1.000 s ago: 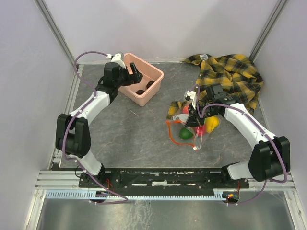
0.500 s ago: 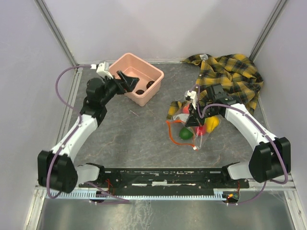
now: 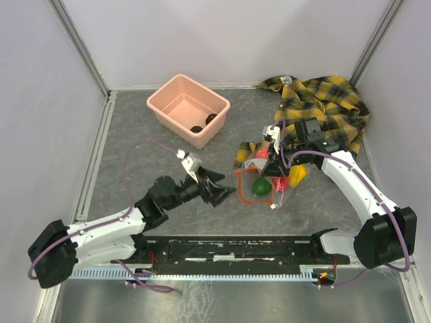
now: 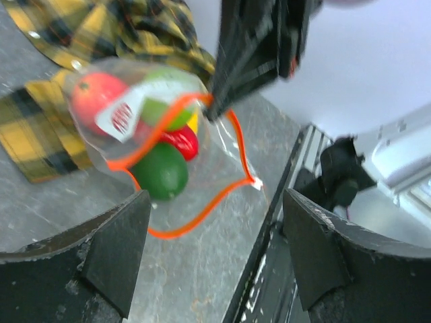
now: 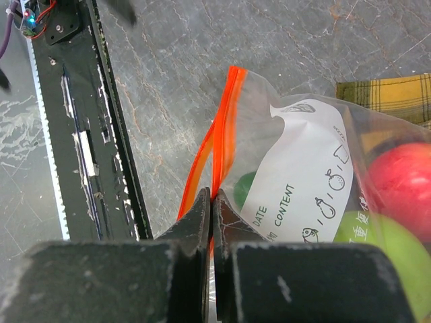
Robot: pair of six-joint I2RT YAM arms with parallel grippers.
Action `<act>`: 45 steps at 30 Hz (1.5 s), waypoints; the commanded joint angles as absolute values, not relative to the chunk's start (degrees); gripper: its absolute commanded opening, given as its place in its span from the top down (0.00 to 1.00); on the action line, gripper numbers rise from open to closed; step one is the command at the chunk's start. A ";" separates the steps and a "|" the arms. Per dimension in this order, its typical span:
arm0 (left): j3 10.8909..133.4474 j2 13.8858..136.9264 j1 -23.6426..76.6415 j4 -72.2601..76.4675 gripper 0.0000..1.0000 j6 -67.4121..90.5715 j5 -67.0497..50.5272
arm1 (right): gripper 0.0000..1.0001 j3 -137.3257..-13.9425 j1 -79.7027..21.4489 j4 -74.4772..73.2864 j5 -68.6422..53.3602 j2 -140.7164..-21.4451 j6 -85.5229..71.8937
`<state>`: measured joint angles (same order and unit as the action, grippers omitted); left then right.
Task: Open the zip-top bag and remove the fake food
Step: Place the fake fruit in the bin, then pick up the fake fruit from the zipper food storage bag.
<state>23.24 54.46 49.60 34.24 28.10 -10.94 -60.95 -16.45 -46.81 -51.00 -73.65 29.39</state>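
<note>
Right end effector [image 5: 211, 195] pinches the zip-top bag [image 5: 296, 168] — left end effector [image 4: 215, 195] gapes nearby.

Stuff we can't really make out here

In the pink tub [image 3: 174, 126] we see two dark lumps [image 3: 203, 124], too tiny to name. The bag [image 5: 269, 94] runs off the right wrist shot's edge, chopping the red fruit [image 5: 397, 182] and light green fruit [image 5: 380, 252]. The dark green fruit [image 5: 244, 190] mostly hides behind the label [image 5: 303, 168]. The left wrist shot's smeared and the shirt [image 4: 101, 27] is cropped up top.
</note>
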 commanded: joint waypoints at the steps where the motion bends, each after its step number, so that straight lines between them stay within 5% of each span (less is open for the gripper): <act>1: 19.02 57.81 58.41 49.78 0.19 16.33 -0.35 | 0.98 -62.26 -16.28 -45.62 -53.35 -71.39 29.18; 13: 27.16 78.16 65.66 51.95 0.20 17.80 17.10 | 0.98 -62.57 -16.76 -46.88 -51.78 -73.56 30.97; 45: 47.36 101.49 65.70 36.52 0.07 27.87 16.97 | 0.98 -62.59 -17.23 -47.02 -51.13 -74.23 31.00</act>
